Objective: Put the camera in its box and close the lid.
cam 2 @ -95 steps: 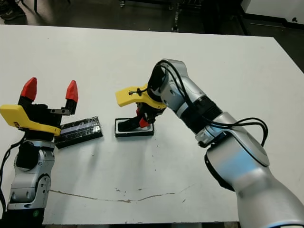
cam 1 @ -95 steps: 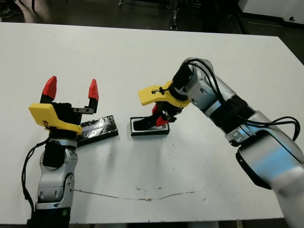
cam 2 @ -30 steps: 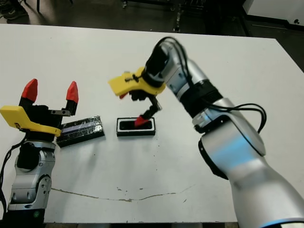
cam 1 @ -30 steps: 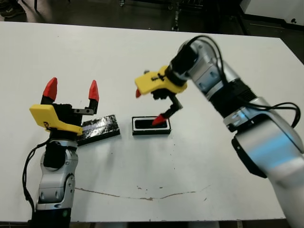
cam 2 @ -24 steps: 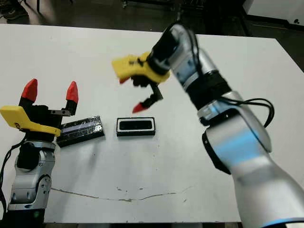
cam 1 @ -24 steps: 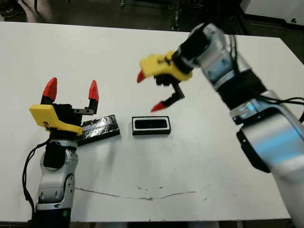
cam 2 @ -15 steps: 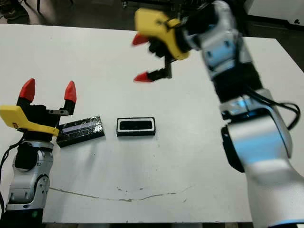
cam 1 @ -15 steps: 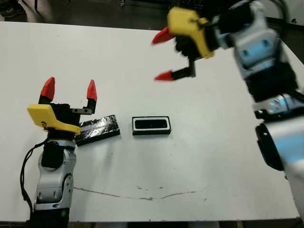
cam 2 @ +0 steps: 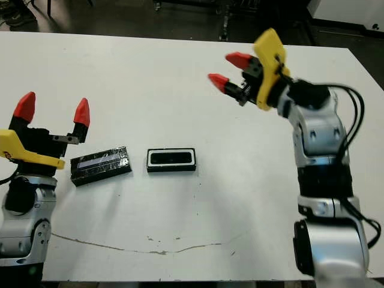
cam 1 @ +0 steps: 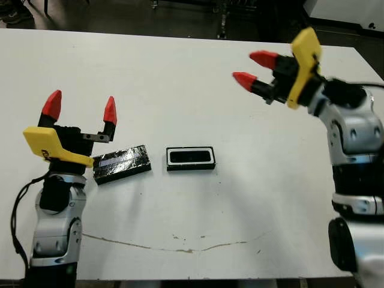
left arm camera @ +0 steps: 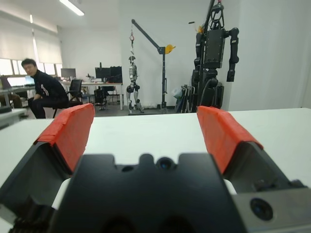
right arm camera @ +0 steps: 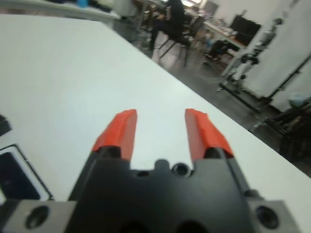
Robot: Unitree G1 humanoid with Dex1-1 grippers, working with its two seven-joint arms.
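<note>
both end effectors, left [cam 1: 81, 109] and right [cam 1: 255, 68], spread empty; camera [cam 1: 191, 157] lies in box [cam 1: 191, 166], lid [cam 1: 122, 164] beside.

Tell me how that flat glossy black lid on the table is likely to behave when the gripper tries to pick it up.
The flat rectangular glossy black lid looks rigid, so it probably won't flex. Its shiny, streaked surface suggests it may be slippery. It lies flush on the white table, so getting under its thin edges could be awkward; it might slide when nudged rather than tip or roll.
</note>
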